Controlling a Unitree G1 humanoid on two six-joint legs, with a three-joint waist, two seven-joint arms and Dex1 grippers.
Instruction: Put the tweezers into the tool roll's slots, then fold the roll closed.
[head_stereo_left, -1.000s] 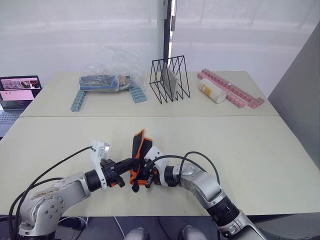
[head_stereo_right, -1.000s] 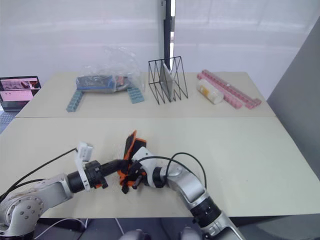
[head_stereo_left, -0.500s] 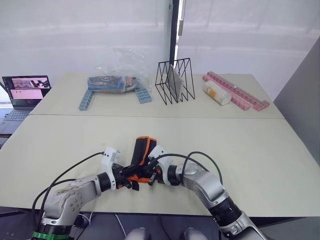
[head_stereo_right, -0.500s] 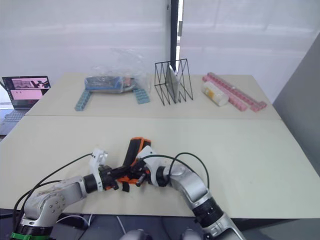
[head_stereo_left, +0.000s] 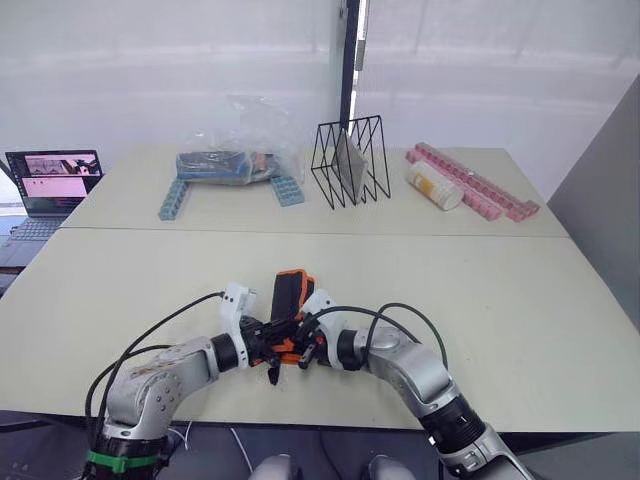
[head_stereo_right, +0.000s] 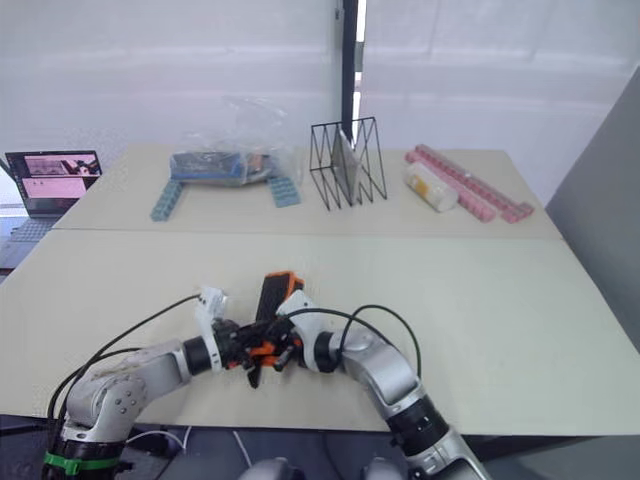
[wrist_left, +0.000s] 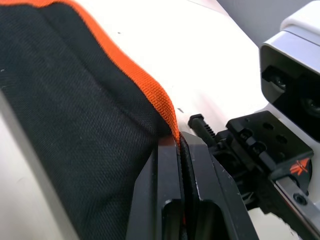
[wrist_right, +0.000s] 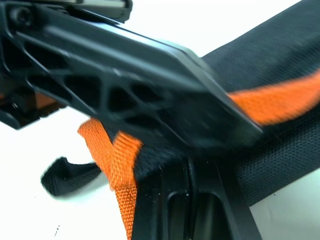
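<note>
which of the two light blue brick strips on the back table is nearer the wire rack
The shorter blue strip, lying just right of the plastic bag, is nearer the wire rack. The longer blue strip sits at the bag's far left, toward the laptop.

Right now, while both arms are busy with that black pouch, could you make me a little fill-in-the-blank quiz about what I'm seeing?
1. The tool roll is black with ____ trim.
2. The left gripper is shut on the roll's ____ edge.
3. At the far left of the back table stands an open ____.
4. The black wire rack stands on the ____ table.

Missing words: orange; orange; laptop; back
</note>
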